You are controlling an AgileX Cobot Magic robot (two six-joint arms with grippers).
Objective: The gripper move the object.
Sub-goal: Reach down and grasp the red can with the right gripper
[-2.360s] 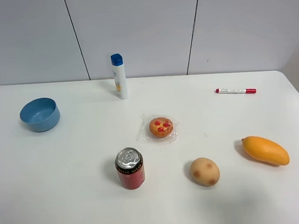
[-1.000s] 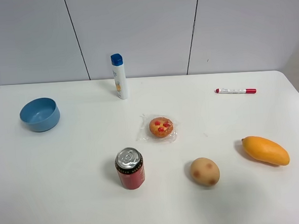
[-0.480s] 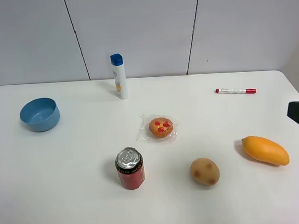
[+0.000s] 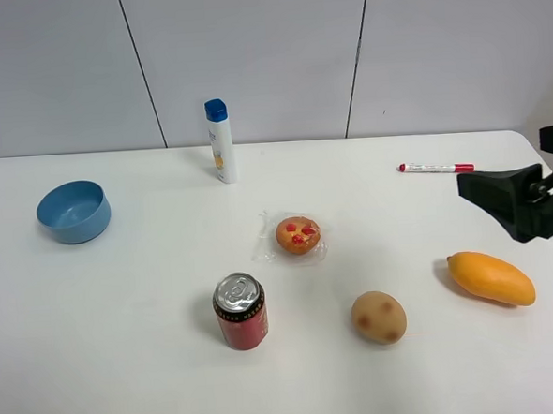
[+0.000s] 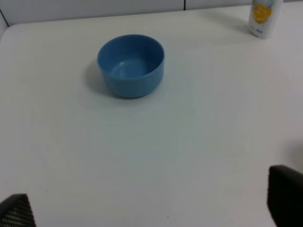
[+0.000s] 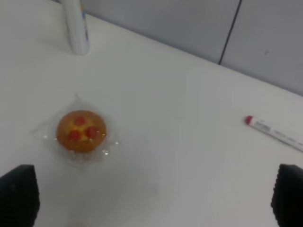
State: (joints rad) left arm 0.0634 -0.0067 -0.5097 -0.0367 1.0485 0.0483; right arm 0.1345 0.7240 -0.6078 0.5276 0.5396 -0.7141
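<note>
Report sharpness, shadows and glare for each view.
Exterior high: sharp and evenly lit; the red can and mango cast faint shadows to their left, no harsh glare. Left wrist: mildly soft; a dim shadow hugs the blue bowl. Right wrist: blurriest; wrapped pastry and marker lack crisp edges.

A white bench [image 4: 128, 385] is lying under soft, even light, backing onto a pale grey panelled wall [image 4: 248, 49] that is showing thin dark seams [image 4: 141, 70].
</note>
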